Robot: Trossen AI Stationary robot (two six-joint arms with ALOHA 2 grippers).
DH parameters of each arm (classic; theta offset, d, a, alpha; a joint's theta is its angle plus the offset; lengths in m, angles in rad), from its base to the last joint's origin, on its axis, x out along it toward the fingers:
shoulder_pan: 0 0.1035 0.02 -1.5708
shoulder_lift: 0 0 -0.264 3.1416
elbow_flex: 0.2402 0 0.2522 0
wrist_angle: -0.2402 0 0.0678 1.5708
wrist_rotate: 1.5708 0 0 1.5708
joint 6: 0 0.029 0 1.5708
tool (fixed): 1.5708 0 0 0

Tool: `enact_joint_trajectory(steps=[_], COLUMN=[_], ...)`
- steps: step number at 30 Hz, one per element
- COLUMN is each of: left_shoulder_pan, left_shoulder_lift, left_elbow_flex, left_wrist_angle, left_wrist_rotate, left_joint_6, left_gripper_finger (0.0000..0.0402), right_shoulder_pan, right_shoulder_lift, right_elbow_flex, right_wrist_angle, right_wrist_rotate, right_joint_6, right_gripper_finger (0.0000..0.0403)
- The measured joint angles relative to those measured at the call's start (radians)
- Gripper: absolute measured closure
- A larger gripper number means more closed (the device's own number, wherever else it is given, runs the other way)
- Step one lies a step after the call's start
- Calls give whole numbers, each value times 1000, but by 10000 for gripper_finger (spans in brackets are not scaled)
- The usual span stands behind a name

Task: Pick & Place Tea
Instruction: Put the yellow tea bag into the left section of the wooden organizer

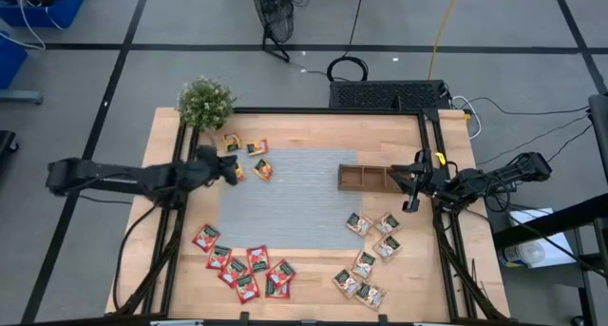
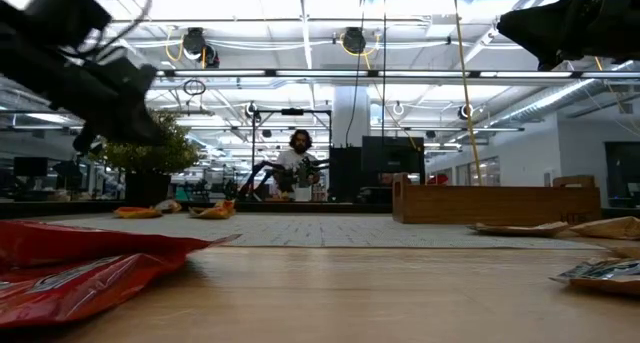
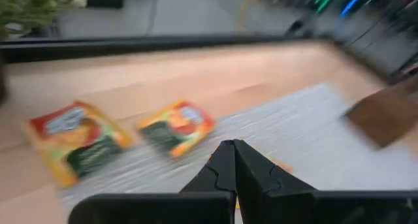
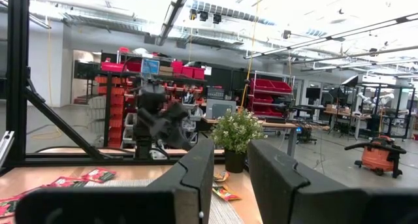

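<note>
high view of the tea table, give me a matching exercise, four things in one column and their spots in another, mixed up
Things:
1. red sachets
2. wooden tray
3. potted plant
4. left gripper

Places:
A. back left corner of the table
B. front left of the table
C. right edge of the grey mat
D. left edge of the grey mat, by the orange sachets

Pairs: 1-B, 2-C, 3-A, 4-D

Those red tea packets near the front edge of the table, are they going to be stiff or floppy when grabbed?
Probably floppy: the red tea packets look thin and crinkled in the low view. Likely light too, being small and flat. They overlap in a heap, so one may drag its neighbours.
</note>
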Motion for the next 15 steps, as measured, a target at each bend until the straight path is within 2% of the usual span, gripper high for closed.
enact_joint_trajectory(steps=[4, 8, 11, 15], left_shoulder_pan=[143, 259, 325, 381], left_shoulder_lift=[222, 453, 613, 784], left_elbow_flex=[156, 318, 414, 481], left_wrist_angle=[-147, -279, -333, -331], left_wrist_rotate=[84, 85, 96, 108], left_joint_6=[65, 133, 177, 219], left_gripper_finger=[400, 400, 401, 401], right_shoulder_pan=[0, 0, 0, 0], right_shoulder_lift=[0, 0, 0, 0], right_elbow_flex=[0, 0, 0, 0], right_wrist_angle=[0, 0, 0, 0], right_wrist_rotate=[0, 0, 0, 0], right_joint_6=[0, 0, 0, 0], right_gripper_finger=[320, 321, 320, 320])
